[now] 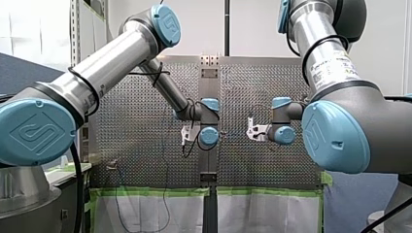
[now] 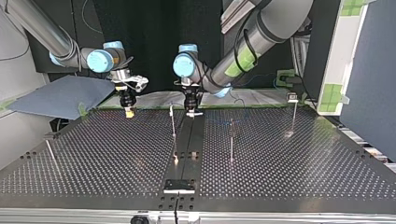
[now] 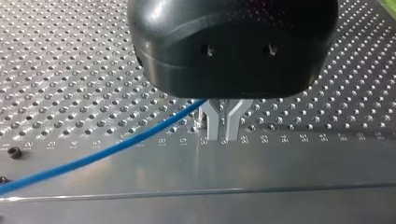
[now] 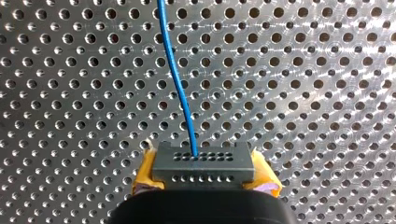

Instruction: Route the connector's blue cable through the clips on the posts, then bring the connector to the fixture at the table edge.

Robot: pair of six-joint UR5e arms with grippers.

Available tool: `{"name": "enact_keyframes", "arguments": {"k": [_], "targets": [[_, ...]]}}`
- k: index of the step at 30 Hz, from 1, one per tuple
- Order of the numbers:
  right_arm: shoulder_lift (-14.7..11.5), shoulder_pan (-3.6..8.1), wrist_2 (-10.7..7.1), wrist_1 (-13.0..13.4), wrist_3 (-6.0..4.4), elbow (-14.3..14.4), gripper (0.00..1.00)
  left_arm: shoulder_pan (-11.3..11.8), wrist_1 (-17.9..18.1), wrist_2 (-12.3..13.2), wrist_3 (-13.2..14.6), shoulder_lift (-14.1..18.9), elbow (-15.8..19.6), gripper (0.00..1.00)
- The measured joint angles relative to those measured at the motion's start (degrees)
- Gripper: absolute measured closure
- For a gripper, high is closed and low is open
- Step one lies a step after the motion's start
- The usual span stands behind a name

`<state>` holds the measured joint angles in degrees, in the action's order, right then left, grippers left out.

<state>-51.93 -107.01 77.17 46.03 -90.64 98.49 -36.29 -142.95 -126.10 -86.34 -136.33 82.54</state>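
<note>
Connector [image 4: 203, 164] in rt tool [image 4: 205, 173]; cable [image 4: 180, 84] ahead, in lt tool [image 3: 219, 126]

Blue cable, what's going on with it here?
My right hand holds the connector between its yellow pads, with the blue cable running out of it. My left hand is low over the table, shut on that cable further along. The posts stand apart from both hands, and I can't see the cable on any of them yet.

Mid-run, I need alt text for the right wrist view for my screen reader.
My right gripper, with yellow pads, clamps a dark grey rectangular connector that has two rows of small holes. A thin blue cable leaves its upper row and runs ahead over the perforated metal table.
</note>
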Motion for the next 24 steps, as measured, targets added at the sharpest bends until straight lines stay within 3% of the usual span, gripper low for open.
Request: {"name": "enact_keyframes", "arguments": {"k": [24], "targets": [[0.10, 1.06, 0.61, 0.28, -0.06, -0.97, 1.00, 1.20, -3.96, 1.08, -1.14, -1.90, -5.33, 0.90]]}}
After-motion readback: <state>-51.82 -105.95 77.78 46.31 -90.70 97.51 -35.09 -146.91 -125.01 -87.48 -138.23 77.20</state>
